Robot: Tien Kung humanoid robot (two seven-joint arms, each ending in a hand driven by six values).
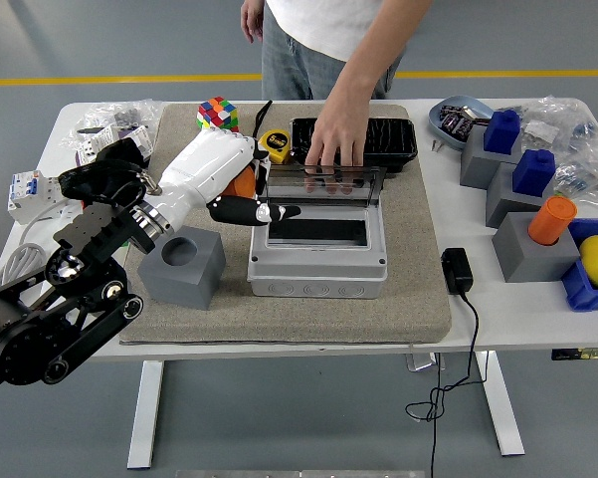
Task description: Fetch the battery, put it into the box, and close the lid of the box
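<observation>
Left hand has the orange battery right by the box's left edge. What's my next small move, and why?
Probably carry the left hand a little further right, over the box, before lowering. It grips the orange battery just left of the opening, and the person's hand holds the clear lid upright, so the dark opening looks free.

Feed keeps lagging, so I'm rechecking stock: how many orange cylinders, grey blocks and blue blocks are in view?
Orange cylinders: 2, one in the left robot hand, one on the right
Grey blocks: 4, one on the left, three on the right
Blue blocks: 2
Total: 8
</observation>
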